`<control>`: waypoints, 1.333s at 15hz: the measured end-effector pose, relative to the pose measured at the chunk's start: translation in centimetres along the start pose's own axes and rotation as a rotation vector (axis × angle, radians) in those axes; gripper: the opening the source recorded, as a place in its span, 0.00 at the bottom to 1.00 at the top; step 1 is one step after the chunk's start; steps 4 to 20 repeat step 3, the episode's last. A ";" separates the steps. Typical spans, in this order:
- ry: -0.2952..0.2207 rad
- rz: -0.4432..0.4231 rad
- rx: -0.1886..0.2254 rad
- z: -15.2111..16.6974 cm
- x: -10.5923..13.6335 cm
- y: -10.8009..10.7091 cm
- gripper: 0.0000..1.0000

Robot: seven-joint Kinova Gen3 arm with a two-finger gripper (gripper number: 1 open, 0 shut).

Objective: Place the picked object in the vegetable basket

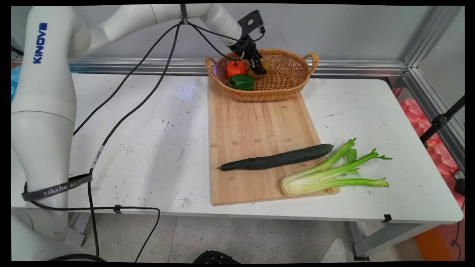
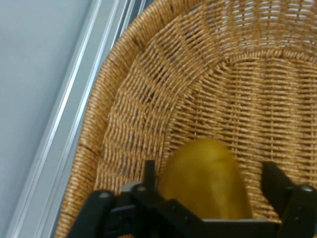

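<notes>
Jaws spread around a yellow pepper inside the wicker basket.
Gripper straddles the pepper near the basket's back wall; its long axis cannot be told. Red pepper and green pepper lie by the basket's left rim.

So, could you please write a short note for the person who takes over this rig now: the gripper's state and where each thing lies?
Gripper: open, lowered inside the wicker basket, with its fingers on either side of a yellow vegetable; a gap shows at one finger.
Basket: at the far end of the cutting board; it also holds a red pepper and a green pepper.
Cucumber: lying across the board's near part.
Celery: at the board's near right corner, its stalks reaching onto the table.
</notes>
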 end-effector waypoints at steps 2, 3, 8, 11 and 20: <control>0.006 -0.002 -0.001 0.2 0.0 -0.1 1.00; 0.008 -0.003 -0.002 0.3 0.1 -0.1 1.00; 0.008 -0.003 -0.002 0.3 0.1 -0.1 1.00; 0.008 -0.003 -0.002 0.3 0.1 -0.1 1.00; 0.008 -0.003 -0.002 0.3 0.1 -0.1 1.00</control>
